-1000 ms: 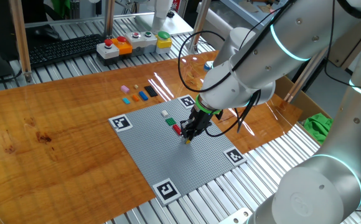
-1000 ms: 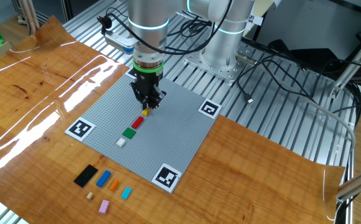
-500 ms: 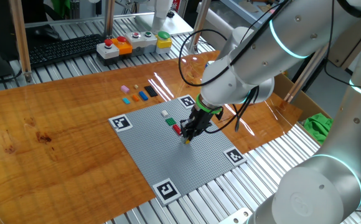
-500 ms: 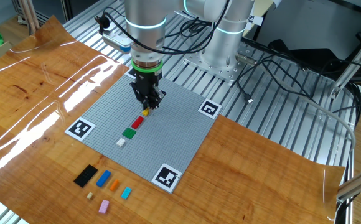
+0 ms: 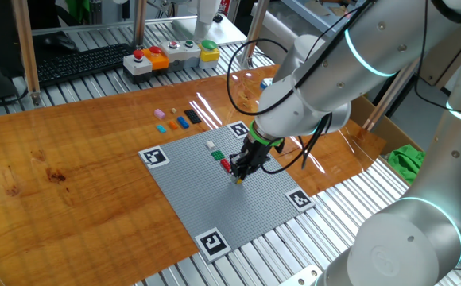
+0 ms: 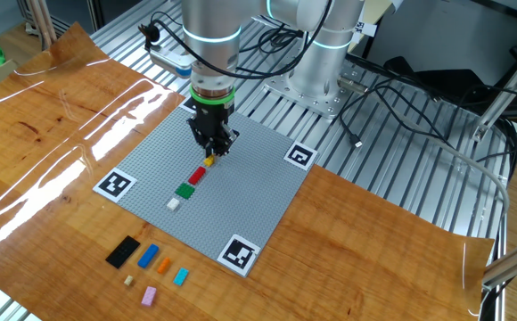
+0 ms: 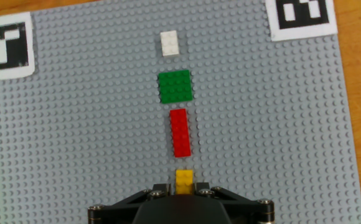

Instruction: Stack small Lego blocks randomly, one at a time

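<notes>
- Gripper [image 6: 210, 155] is low over the grey baseplate [image 6: 258, 192], fingers at the yellow brick [image 7: 184, 180] — it seems to be pressing it down.
- The yellow brick sits in line just beyond the red brick [image 7: 180, 132], with green [image 7: 175, 86] and white [image 7: 169, 43] farther along.
- Next, likely: release, lift straight up, then fetch a loose brick — say the blue [image 6: 148, 255].

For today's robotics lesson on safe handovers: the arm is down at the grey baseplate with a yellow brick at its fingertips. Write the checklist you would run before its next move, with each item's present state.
1. Yellow brick sits in line with the red brick, green brick and white brick: ok.
2. Yellow brick apart from the red one, gap visible: ok.
3. Yellow brick fully pressed onto the baseplate studs: cannot tell.
4. Gripper released from the brick: cannot tell; where the fingertips would meet it is not clearly shown.
5. Spare bricks waiting on the wooden board, black, blue, orange, cyan, pink: ok.
</notes>
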You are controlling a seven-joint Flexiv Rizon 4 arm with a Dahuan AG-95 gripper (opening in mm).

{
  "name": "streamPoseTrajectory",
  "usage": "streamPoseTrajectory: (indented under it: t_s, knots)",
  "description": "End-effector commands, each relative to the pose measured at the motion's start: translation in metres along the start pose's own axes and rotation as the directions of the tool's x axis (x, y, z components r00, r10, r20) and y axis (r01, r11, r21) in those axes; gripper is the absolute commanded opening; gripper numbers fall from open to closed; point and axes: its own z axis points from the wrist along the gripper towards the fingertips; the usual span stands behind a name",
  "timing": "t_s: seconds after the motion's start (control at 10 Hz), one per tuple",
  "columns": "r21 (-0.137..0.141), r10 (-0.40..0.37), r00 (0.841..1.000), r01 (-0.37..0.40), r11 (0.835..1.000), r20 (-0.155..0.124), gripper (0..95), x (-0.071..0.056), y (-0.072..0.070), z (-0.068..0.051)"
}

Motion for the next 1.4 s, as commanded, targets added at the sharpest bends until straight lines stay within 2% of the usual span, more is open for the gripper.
streamPoseTrajectory:
  t_s: [0.1,0.2,0.6,0.7,0.8,1.4]
  knots:
    - [0.001,0.003,1.0,-0.003,1.0,0.002,19.0,0.0,-0.001,0.001]
    - [0.002,0.003,1.0,-0.003,1.0,0.003,38.0,0.0,-0.002,0.0]
    - [0.009,0.008,1.0,-0.008,1.0,-0.004,38.0,-0.001,-0.001,-0.007]
    - [0.014,-0.011,1.0,0.011,1.0,-0.003,38.0,-0.001,0.0,-0.009]
    - [0.022,-0.034,0.999,0.034,0.999,-0.003,0.0,-0.001,0.0,-0.01]
    - [0.021,-0.048,0.999,0.048,0.999,-0.008,0.0,-0.003,0.001,-0.02]
